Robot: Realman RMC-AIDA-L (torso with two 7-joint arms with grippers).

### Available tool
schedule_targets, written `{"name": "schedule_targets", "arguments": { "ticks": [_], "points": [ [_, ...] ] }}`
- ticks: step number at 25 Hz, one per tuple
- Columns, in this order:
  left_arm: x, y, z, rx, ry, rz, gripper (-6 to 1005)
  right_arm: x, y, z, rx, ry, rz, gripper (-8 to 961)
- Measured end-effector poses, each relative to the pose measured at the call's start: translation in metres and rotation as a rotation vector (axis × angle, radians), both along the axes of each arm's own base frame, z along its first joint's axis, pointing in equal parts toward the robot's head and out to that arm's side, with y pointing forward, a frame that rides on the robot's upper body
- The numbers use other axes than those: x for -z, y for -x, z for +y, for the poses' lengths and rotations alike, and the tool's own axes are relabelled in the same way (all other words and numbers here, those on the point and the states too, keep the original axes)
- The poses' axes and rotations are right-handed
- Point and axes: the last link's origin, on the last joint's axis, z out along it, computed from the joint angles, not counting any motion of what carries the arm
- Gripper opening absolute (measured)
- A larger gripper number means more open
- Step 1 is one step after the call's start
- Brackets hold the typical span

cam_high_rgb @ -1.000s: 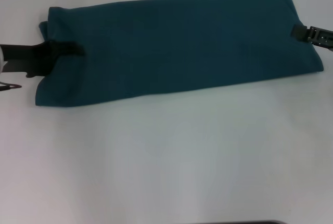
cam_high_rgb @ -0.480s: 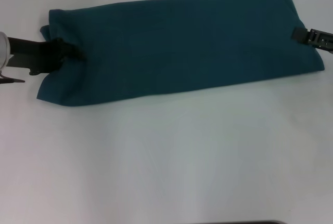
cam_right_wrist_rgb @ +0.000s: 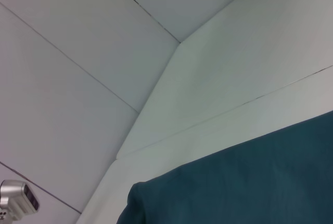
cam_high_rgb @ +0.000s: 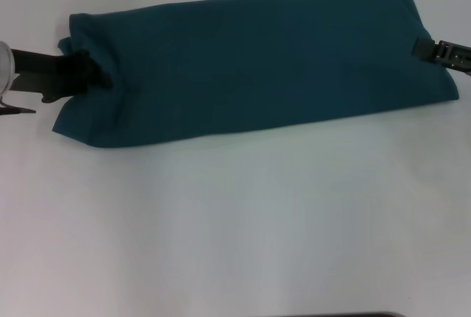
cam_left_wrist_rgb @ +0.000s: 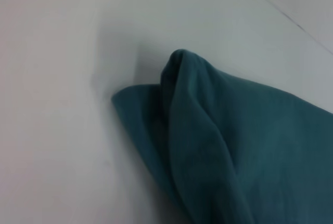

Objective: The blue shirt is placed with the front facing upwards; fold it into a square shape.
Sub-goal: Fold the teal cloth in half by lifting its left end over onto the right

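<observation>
The blue shirt (cam_high_rgb: 250, 63) lies as a long plain teal strip across the far half of the white table, slanting slightly up to the right. At its left end my left gripper (cam_high_rgb: 94, 74) is shut on the cloth, which puckers around the black fingers. The left wrist view shows that end of the blue shirt (cam_left_wrist_rgb: 218, 146) raised into a rounded fold above the table. My right gripper (cam_high_rgb: 425, 48) sits at the middle of the strip's right edge, its tip overlapping the cloth. In the right wrist view a flat corner of the blue shirt (cam_right_wrist_rgb: 239, 182) shows.
The white table (cam_high_rgb: 235, 221) stretches bare from the shirt to its front edge. A dark object (cam_high_rgb: 346, 315) peeks in at the bottom. Pale wall panels (cam_right_wrist_rgb: 78, 52) rise behind the table in the right wrist view.
The left gripper has shifted slightly away and back, and the cloth at the left end has gathered around its fingers. The right gripper and the rest of the shirt have not moved.
</observation>
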Motion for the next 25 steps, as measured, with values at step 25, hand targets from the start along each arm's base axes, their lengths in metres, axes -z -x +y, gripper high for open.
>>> {"name": "schedule_targets", "arguments": {
  "ticks": [25],
  "points": [
    [-0.074, 0.057, -0.016, -0.117, -0.092, 0.058, 71, 0.001, 0.002, 0.003, 0.009, 0.003, 0.008, 611]
  ]
}}
